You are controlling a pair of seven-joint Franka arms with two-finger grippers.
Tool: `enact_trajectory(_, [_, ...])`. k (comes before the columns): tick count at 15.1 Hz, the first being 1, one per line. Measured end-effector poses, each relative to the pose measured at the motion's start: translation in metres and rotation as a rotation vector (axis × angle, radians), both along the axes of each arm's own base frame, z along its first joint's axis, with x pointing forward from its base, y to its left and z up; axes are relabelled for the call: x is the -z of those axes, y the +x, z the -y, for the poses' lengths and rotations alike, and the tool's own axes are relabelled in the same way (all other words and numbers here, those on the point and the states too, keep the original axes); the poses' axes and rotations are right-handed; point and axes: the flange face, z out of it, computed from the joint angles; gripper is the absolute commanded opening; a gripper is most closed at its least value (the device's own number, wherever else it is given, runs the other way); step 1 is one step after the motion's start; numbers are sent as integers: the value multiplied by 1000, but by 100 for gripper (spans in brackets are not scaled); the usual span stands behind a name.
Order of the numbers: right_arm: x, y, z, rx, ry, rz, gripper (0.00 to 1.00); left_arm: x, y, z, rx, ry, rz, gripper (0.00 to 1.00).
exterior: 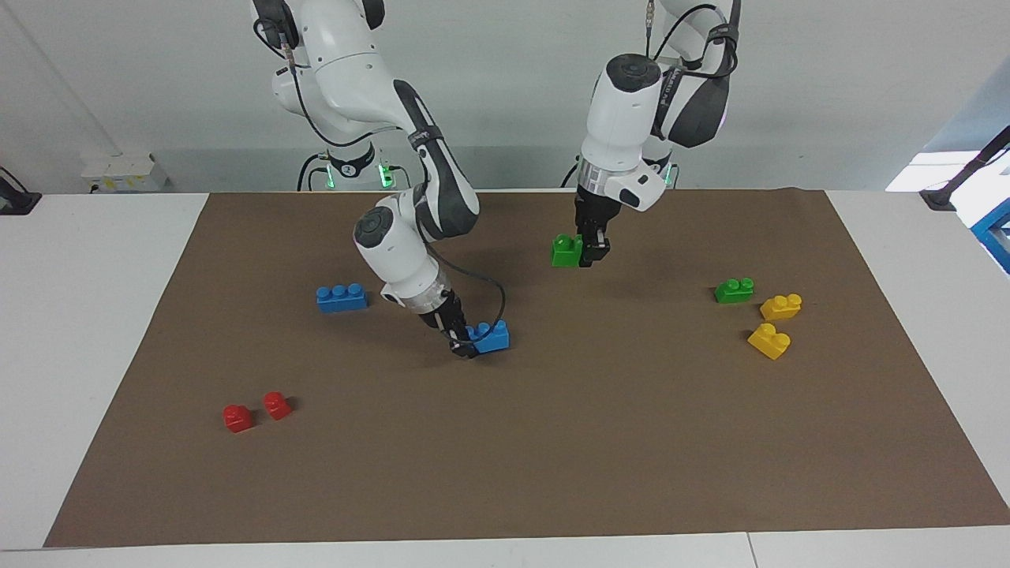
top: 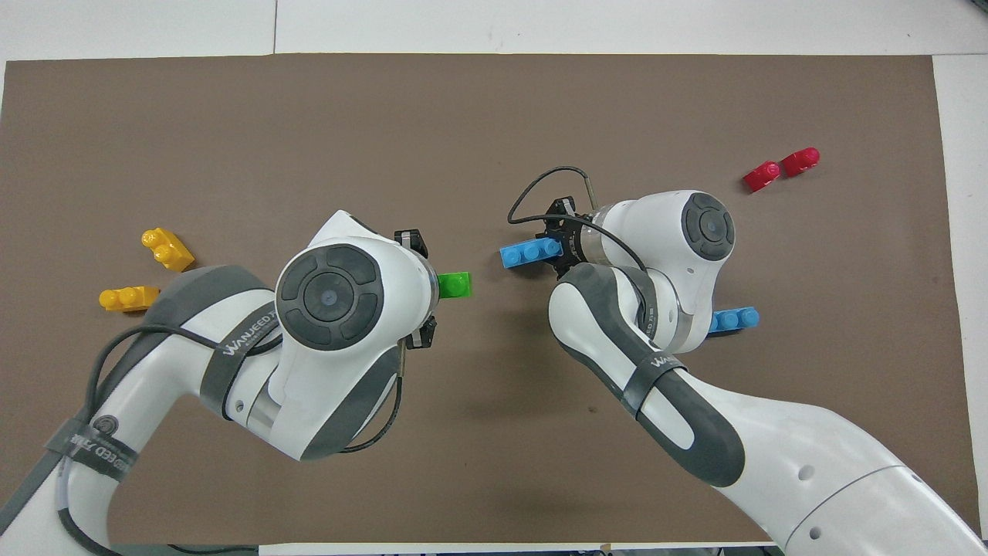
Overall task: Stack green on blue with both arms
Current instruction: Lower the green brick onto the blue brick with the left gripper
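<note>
My left gripper (exterior: 585, 252) is shut on one end of a green brick (exterior: 565, 252) (top: 455, 285), studs up, in the air over the brown mat (exterior: 552, 457). My right gripper (exterior: 465, 345) (top: 555, 247), reaching down at a slant, is shut on one end of a blue brick (exterior: 492, 337) (top: 527, 252) low over the mat's middle. The two held bricks are apart. A second blue brick (exterior: 342, 297) (top: 734, 319) lies toward the right arm's end. A second green brick (exterior: 734, 290) lies toward the left arm's end, hidden under my left arm in the overhead view.
Two yellow bricks (exterior: 781, 306) (exterior: 769, 341) lie beside the loose green brick. Two small red bricks (exterior: 237, 417) (exterior: 276, 405) lie toward the right arm's end, farther from the robots than the loose blue brick. White tabletop (exterior: 95, 315) surrounds the mat.
</note>
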Motion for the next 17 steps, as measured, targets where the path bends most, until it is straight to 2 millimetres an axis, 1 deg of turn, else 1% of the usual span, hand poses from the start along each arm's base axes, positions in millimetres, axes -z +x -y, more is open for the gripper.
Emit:
enact_trajectory(2, [0,0,0,0,0,0,0,6,-3,12,4,-6,12,0])
enact_trajectory(6, [0,0,0,0,0,0,0,38,-10,45,-2,16,70,0])
enact_trajectory(9, [0,0,0,0,0,0,0,48,-14,60,10,-1,90,0])
enact_trajectory(13, [0,0,0,0,0,0,0,57,-18,77,18,24,162,0])
enact_trajectory(17, [0,0,0,0,0,0,0,83,-19,103,30,37,164,0])
